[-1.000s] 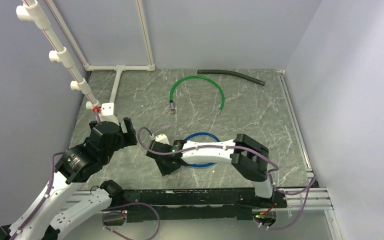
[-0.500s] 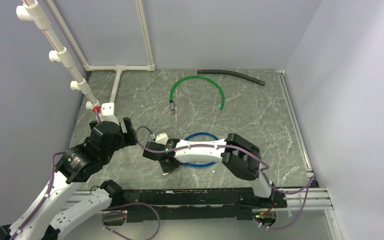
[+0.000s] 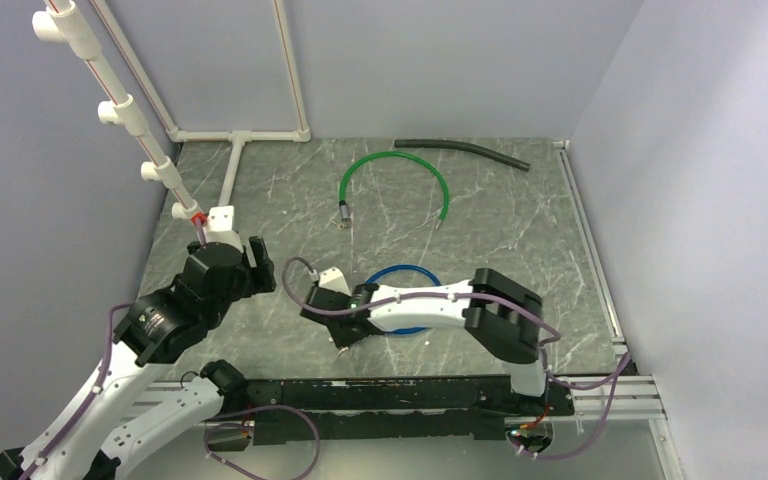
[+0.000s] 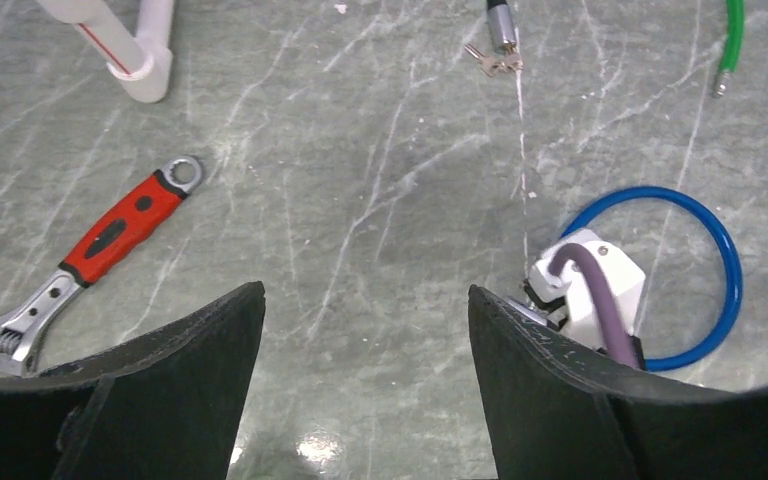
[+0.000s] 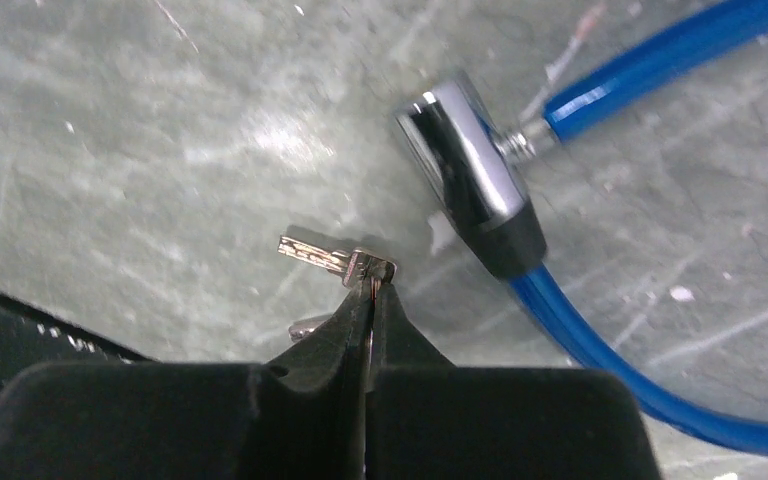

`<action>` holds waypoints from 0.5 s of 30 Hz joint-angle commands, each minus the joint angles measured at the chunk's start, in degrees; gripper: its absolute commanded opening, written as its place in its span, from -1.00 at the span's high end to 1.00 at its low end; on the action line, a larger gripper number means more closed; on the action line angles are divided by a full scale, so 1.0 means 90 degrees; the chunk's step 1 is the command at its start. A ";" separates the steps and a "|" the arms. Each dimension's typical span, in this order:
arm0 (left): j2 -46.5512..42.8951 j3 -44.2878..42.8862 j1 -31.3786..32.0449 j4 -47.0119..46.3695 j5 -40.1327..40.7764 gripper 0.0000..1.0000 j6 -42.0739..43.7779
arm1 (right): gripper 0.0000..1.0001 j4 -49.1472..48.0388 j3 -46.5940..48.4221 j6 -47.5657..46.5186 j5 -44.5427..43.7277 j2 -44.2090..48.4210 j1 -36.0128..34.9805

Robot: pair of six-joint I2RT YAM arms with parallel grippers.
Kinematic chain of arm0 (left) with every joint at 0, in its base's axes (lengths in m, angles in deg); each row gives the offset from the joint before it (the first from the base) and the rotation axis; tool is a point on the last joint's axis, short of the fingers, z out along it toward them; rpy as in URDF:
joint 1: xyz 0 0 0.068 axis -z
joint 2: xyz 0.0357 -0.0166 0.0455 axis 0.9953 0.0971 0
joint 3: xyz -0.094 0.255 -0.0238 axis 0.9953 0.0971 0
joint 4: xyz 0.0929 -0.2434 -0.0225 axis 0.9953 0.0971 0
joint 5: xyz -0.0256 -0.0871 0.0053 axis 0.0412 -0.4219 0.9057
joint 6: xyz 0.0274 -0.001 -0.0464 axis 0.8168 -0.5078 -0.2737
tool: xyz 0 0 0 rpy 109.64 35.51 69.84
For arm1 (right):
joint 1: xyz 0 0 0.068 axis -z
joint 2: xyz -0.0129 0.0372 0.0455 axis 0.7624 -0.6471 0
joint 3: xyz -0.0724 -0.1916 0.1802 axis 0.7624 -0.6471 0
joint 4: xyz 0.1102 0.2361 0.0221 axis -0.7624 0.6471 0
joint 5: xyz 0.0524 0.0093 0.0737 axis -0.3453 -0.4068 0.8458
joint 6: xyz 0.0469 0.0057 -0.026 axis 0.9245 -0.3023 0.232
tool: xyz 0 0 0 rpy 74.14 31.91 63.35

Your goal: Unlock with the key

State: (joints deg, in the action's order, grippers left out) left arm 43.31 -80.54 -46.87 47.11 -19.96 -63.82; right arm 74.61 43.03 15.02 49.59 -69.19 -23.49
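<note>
A grey-green marbled surface (image 3: 520,250) is boxed in by plain pale-blue walls (image 3: 440,60) on the left, far and right sides. A white pipe frame (image 3: 125,110) climbs the left wall and runs along the far-left corner. Near the left edge lies a red-handled wrench (image 4: 110,240), which the left arm hides from the overhead camera. The left gripper (image 4: 362,300) hangs above bare surface beside it, jaws spread wide with nothing between them.

Toward the middle of the near edge, the right gripper (image 5: 372,292) is low, its jaws pressed together on the head of the key (image 5: 325,258). The blade points left, away from the chrome lock head (image 5: 470,190) just to its right. That head belongs to the blue cable lock (image 5: 600,352), whose loop the right forearm partly covers from above.

At the far middle lies a green cable lock (image 3: 396,156), with small keys (image 4: 490,62) at its left end. A black hose (image 3: 460,147) lies along the far edge.
</note>
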 commanded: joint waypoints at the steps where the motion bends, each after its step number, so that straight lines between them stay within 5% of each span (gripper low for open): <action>1: -0.0050 0.0098 0.0016 -0.0404 -0.0411 -0.54 0.0136 | 1.00 -0.0920 -0.0635 -0.0269 -0.0285 0.1115 0.0082; 7: -0.0250 0.0179 0.0014 -0.0685 -0.0866 -0.39 0.0308 | 1.00 -0.1641 -0.1235 -0.0619 -0.0519 0.2113 0.0224; 15: -0.0534 0.0597 0.0014 -0.2014 -0.2844 -0.33 0.0393 | 1.00 -0.2264 -0.1915 -0.0830 -0.0085 0.3400 0.0947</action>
State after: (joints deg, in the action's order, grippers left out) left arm 38.63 -76.70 -46.87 38.65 -33.89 -60.84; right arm 59.77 28.36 9.53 47.03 -43.82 -18.49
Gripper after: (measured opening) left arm 0.670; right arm 0.009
